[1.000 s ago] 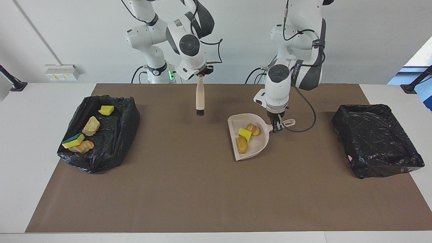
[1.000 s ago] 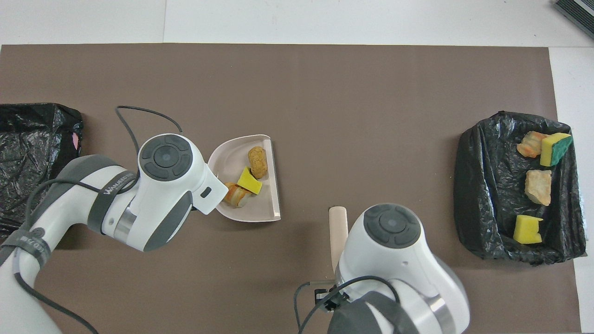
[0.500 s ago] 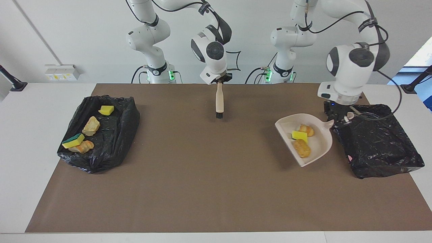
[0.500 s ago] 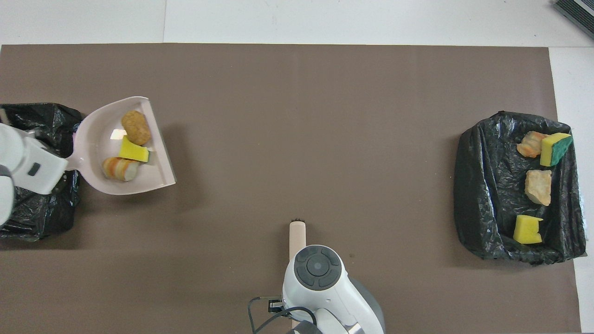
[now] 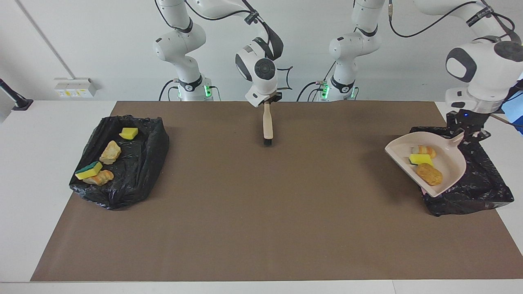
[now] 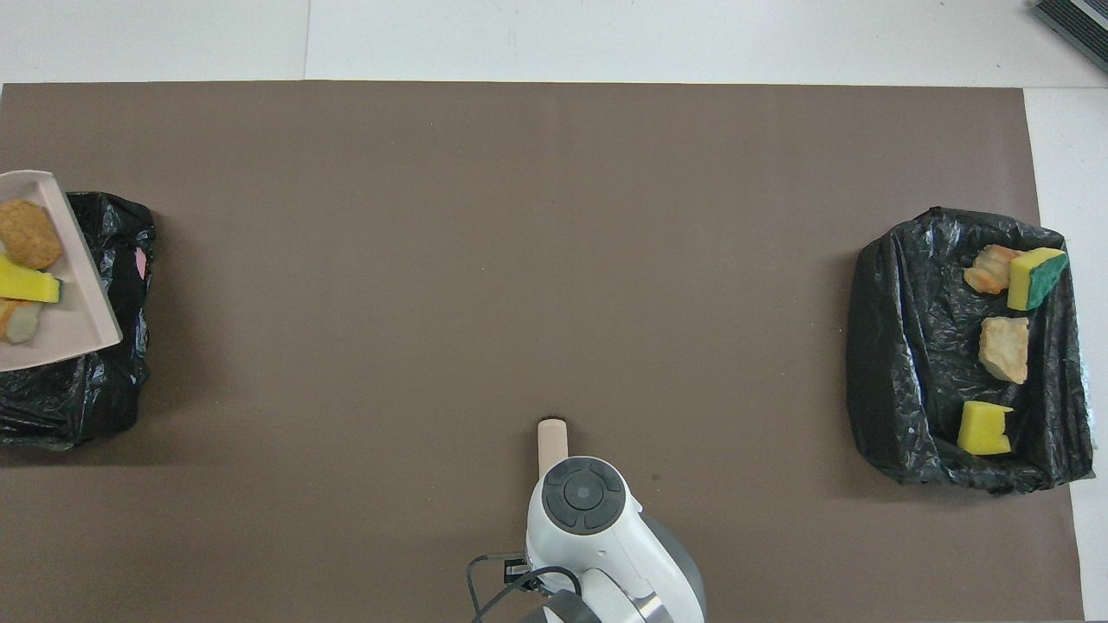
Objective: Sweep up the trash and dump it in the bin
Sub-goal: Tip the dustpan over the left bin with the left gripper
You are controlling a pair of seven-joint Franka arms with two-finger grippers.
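Note:
My left gripper (image 5: pixel 466 132) is shut on the handle of the beige dustpan (image 5: pixel 447 163), held tilted above the black-lined bin (image 5: pixel 484 190) at the left arm's end of the table. In the pan lie three pieces of trash: a striped orange lump (image 5: pixel 427 151), a yellow sponge chunk (image 5: pixel 421 159) and a brown lump (image 5: pixel 429 174). The overhead view shows only the dustpan (image 6: pixel 74 298) at its edge, above the bin (image 6: pixel 104 389). My right gripper (image 5: pixel 267 102) is shut on a wooden-handled brush (image 5: pixel 267 126) that hangs bristles down over the mat near the robots, with its handle (image 6: pixel 551 441) seen from above.
A second black-lined bin (image 5: pixel 143 163) at the right arm's end holds several trash pieces, among them a green-backed sponge (image 5: pixel 89 170) and a yellow chunk (image 5: pixel 128 133). A brown mat (image 5: pixel 253 212) covers the table between the two bins.
My left arm has carried the loaded dustpan from the middle of the mat to above the bin at its own end. The right arm lowered the brush toward the mat.

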